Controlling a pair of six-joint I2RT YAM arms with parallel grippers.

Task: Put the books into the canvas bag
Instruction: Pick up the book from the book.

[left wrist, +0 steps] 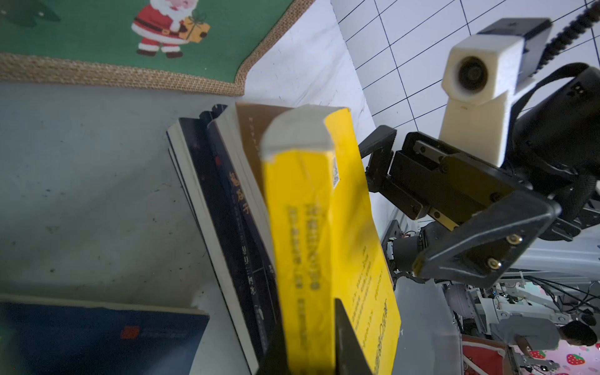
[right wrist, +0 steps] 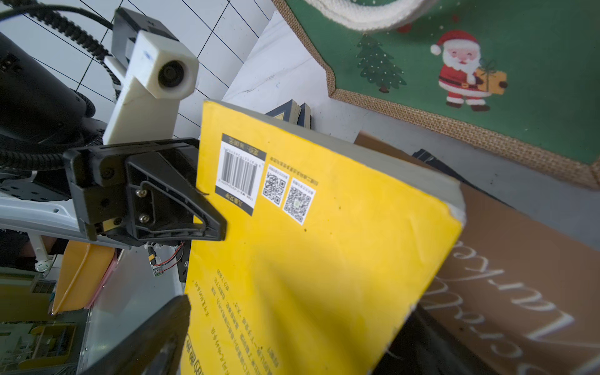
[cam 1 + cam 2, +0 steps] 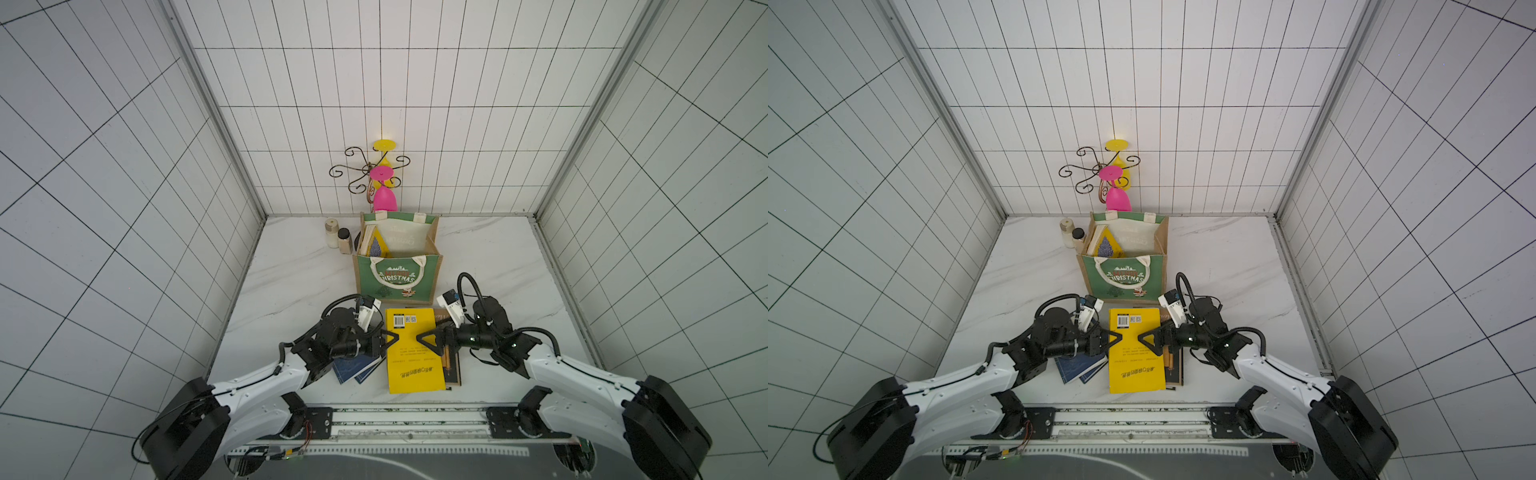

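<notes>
The left gripper (image 3: 392, 337) is clamped hard on the yellow book (image 3: 415, 361), biting its spine edge from 9 o'clock, and the left wrist view shows that spine pinched right between the jaws. Across at 3 o'clock, the right gripper (image 3: 422, 338) sits wide open, jaws spread either side of the book's free edge, squeezing nothing. The book hangs above the others on the table (image 3: 291, 282), with navy books (image 3: 353, 368) poking out at its 8 o'clock and a dark book (image 3: 452, 365) peeking out at 4. Here's what matters: the book's long axis runs 12 to 6, and the canvas bag (image 3: 397, 282) stands dead ahead at 12, just beyond the book's far end, mouth up, with other books (image 3: 374, 245) leaning inside toward its 10 o'clock corner. So the carry looks to go straight along that axis, up over the bag's near wall, with the book tipped end-down to slot in. The left arm owns the grip, and the right is just as close, ready to pinch if the free edge droops.
</notes>
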